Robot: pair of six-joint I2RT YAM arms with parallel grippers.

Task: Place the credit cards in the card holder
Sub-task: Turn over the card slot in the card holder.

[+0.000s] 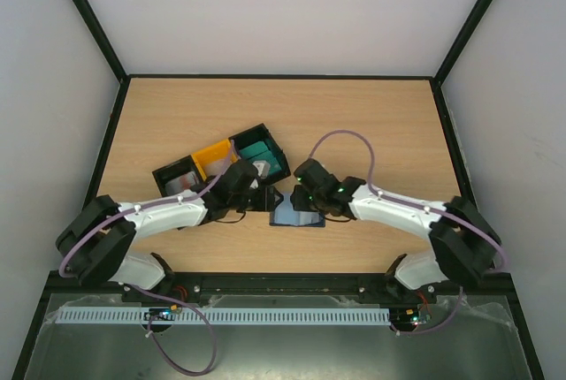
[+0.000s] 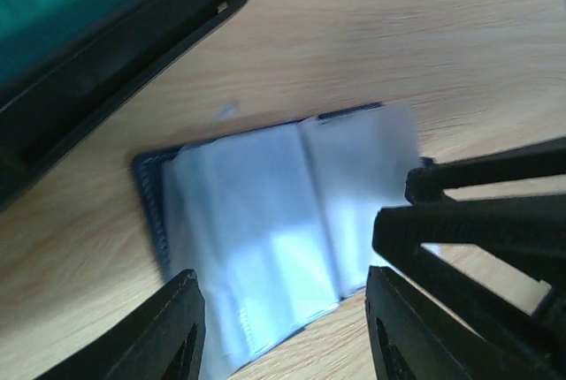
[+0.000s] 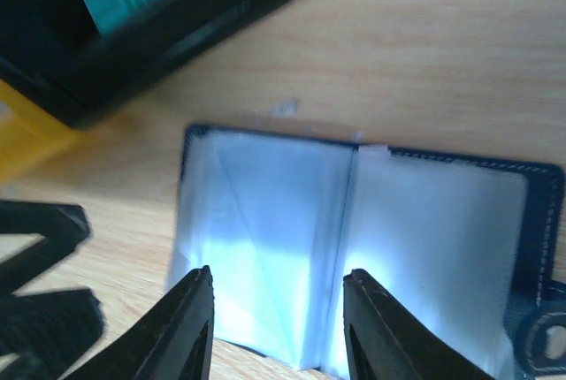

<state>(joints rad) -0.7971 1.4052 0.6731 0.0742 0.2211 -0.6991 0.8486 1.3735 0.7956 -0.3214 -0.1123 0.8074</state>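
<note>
Right tool [image 3: 279,278] over wallet [image 3: 424,239] beside tray [image 3: 177,22]

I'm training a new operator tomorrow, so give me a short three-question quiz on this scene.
1. Where is the dark navy rectangular card holder? A) inside the black-and-yellow three-compartment plastic tray; B) on the wooden table, below the left end effector and right end effector; C) lifted off the table.
2. True or false: the teal green cards sit in the tray's yellow middle compartment.
3. Fill in: the card holder lies ___.
Key: B; false (tray's end compartment); open.
</note>
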